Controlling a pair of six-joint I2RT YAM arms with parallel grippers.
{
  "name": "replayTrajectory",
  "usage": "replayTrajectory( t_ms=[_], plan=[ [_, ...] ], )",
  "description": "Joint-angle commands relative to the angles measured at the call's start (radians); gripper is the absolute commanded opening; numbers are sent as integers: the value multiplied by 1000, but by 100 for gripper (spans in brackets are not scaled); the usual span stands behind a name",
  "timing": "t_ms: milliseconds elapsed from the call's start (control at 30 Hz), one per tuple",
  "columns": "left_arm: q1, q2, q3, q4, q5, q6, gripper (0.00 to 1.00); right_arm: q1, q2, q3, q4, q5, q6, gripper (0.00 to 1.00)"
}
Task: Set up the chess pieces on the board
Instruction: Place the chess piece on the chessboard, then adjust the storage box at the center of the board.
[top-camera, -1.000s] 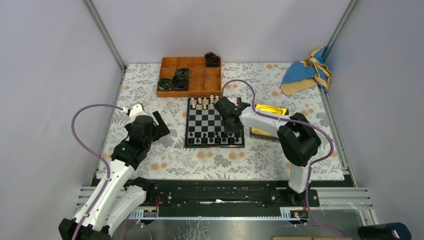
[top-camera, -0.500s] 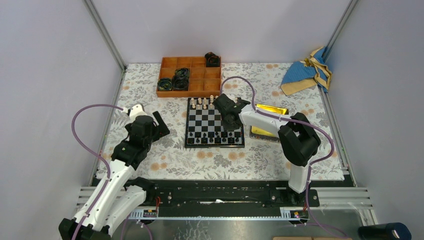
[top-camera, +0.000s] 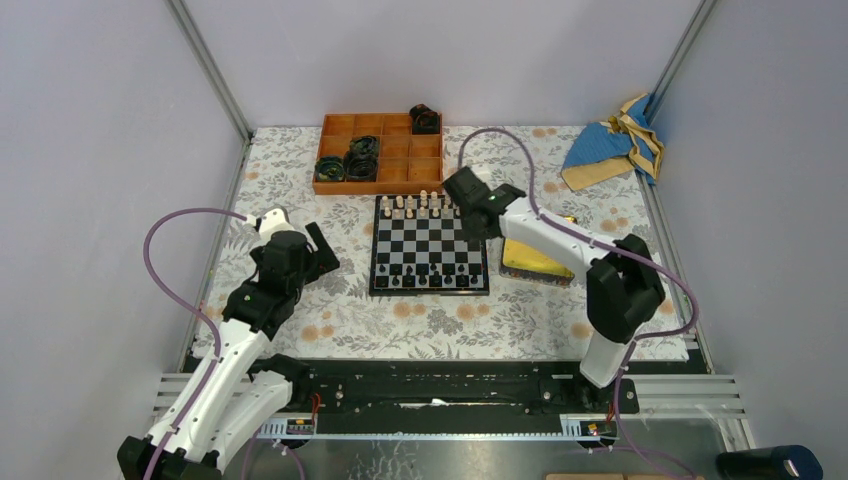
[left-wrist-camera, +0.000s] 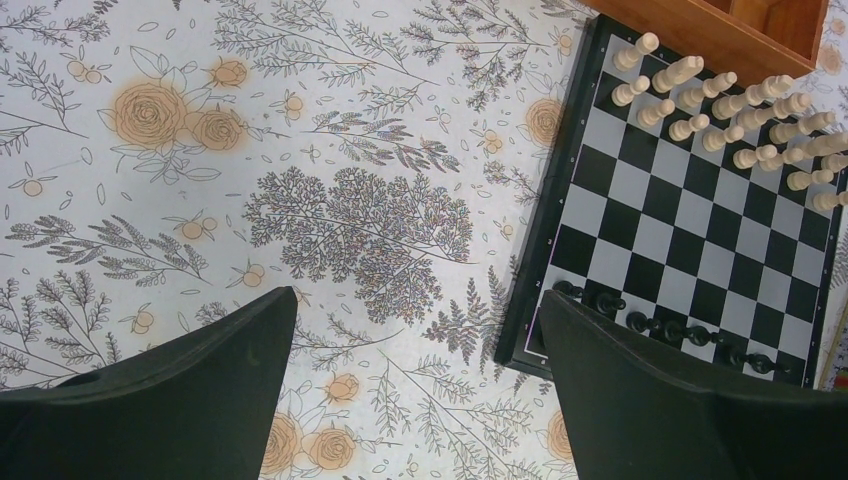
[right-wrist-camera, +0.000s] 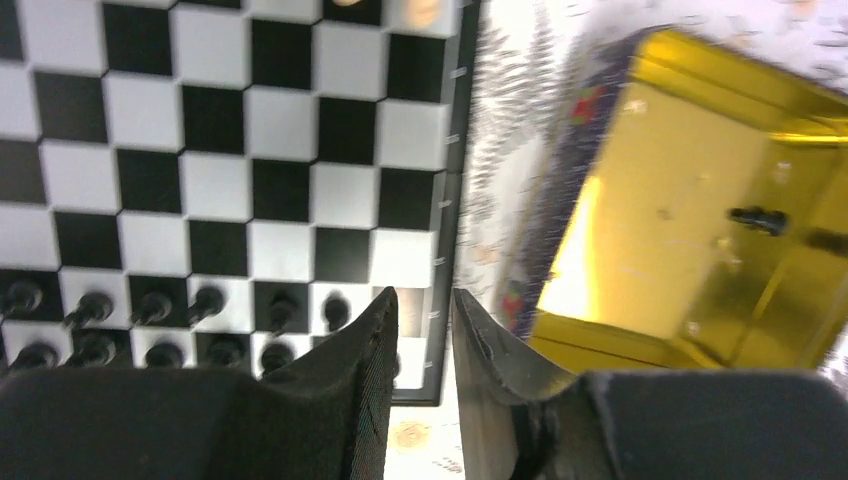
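Note:
The board (top-camera: 430, 245) lies mid-table. Tiny black chess pieces (top-camera: 430, 281) sit in its two near rows, and cream chessmen (top-camera: 415, 207) stand along the far edge. My right gripper (top-camera: 475, 225) hangs raised above the board's right edge. In the right wrist view its jaws (right-wrist-camera: 420, 310) stand a narrow gap apart with nothing between them, over the board's near right corner (right-wrist-camera: 430, 330). The black pieces (right-wrist-camera: 150, 310) show at lower left there. One black piece (right-wrist-camera: 757, 217) lies in the gold tin (right-wrist-camera: 690, 300). My left gripper (left-wrist-camera: 417, 295) is wide open over the floral cloth, left of the board (left-wrist-camera: 690, 230).
An orange wooden tray (top-camera: 380, 175) with black coiled rings stands behind the board. The gold tin (top-camera: 535, 262) sits just right of the board, partly under my right arm. A blue and tan cloth (top-camera: 612, 145) lies at the back right corner. Walls enclose the table.
My right gripper has lifted and drawn back from over the board's right half towards its right edge, its jaws a little wider. The left arm has not moved.

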Motion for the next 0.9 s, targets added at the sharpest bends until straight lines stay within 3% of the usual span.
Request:
replayTrajectory(
  t_ms=[0,167,333,467,600,867],
  plan=[
    [-6,2,-5,49,-5,26,99,-128,-97,-18,-34,78,-24,33],
    [-16,38,15,119,114,111,99,-263,-172,-118,3,90,-1,34],
    [-58,171,128,173,274,219,99,-363,-241,-204,61,80,27,34],
    [-135,298,242,227,361,283,99,-417,-283,-253,100,77,47,35],
    [-209,432,360,278,485,345,99,-470,-320,-286,136,79,69,44],
    [-419,726,616,284,553,468,99,-586,-379,-329,151,73,107,45]
  ],
)
